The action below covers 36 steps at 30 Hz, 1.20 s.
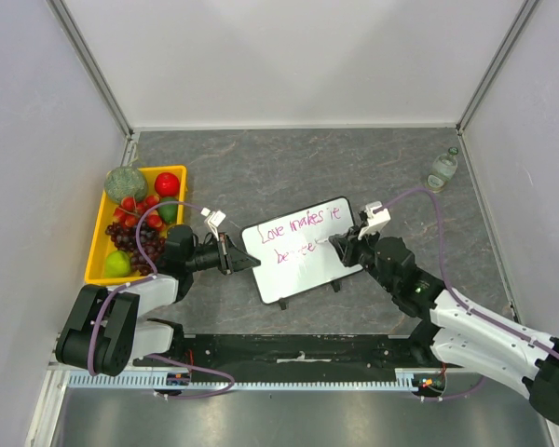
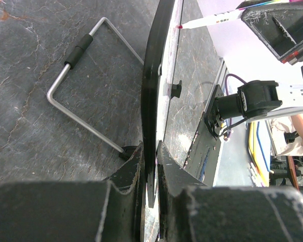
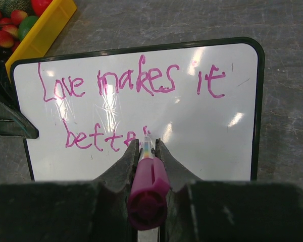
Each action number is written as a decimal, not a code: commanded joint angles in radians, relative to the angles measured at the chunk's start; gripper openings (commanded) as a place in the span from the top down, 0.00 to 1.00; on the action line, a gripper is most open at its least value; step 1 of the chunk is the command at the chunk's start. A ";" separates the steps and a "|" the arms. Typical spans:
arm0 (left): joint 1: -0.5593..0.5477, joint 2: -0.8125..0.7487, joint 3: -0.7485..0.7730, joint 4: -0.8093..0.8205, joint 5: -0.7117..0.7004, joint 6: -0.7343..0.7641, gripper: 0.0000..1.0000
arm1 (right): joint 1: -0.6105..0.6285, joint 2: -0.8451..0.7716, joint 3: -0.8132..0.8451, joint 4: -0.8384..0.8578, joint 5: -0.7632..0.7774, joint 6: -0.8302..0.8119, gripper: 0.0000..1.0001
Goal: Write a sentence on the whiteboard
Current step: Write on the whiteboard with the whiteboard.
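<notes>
Now the left tool [image 2: 150, 154] is clamped on the edge of the whiteboard [image 3: 212, 141], mid-worktop [image 1: 289, 168]. The right tool [image 3: 144, 147] grips a pink marker [image 3: 147, 186], its tip at the sentence [image 3: 136, 83], second line. Excess pressure could push the board through that clamp, skewing strokes.

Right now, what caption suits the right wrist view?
Right pincer holds pink marker at the sentence on the whiteboard.

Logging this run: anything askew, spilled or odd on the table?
Only the whiteboard: it sits skewed to the table edge, its left edge clamped in the left gripper. The sentence looks unfinished on its second line, with the right gripper holding the marker there. Nothing spilled.
</notes>
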 commanded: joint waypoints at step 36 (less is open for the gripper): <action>0.000 0.009 0.020 0.020 -0.009 0.027 0.98 | -0.008 0.010 0.023 -0.005 0.052 -0.012 1.00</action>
